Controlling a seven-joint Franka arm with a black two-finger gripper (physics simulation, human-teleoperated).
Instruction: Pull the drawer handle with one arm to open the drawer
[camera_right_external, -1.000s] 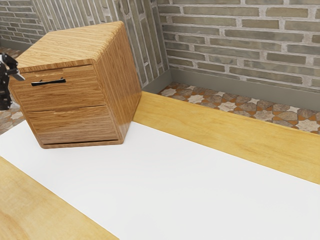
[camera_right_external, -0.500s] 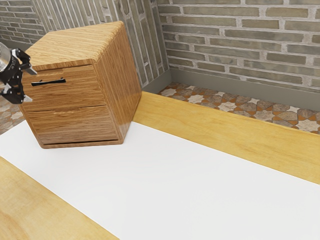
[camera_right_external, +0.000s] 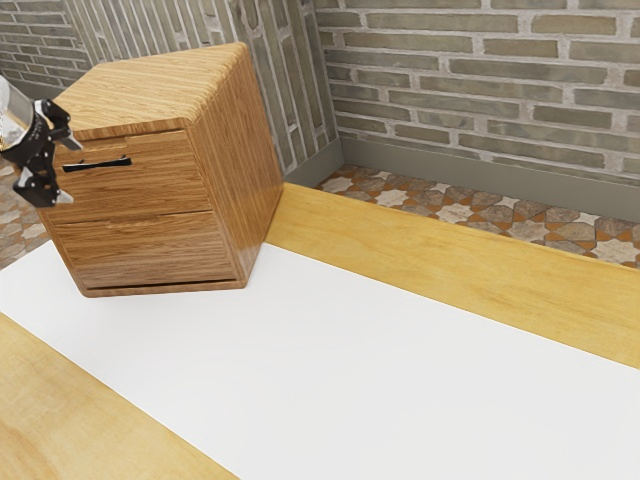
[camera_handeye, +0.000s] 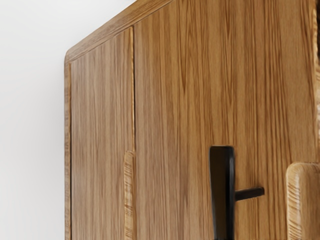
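— On the tool (camera_right_external: 50, 168): where, and in what state?

— Hung at the exterior view's left edge, level with the upper drawer (camera_right_external: 130, 185) of the cabinet (camera_right_external: 160, 90). Spread apart, pinching nothing. Stood just beside the end of the black handle (camera_right_external: 97, 163) that lies toward the exterior view's left. Could not tell whether touching it or a shade apart.

— Anything different from half a second before?

— Shifted a little toward the exterior view's right, nearer the drawer front. A full second before, sat farther out toward that left edge and was largely cut off by it. Cabinet unmoved throughout. Upper drawer flush with the cabinet's front then as now, so not pulled out at all.

— And from the wrist?

— Faced the wood-grain front from close by, with the black handle just under the hand.

— Counts, then?

— One tool. One cabinet. Two drawer fronts, stacked, both shut. One black handle, on the upper. One pale wooden strip (camera_handeye: 129, 195), on each drawer (camera_right_external: 150, 255). One white worktop (camera_right_external: 330, 350) beneath the cabinet, bordered on both long sides by bare wood.
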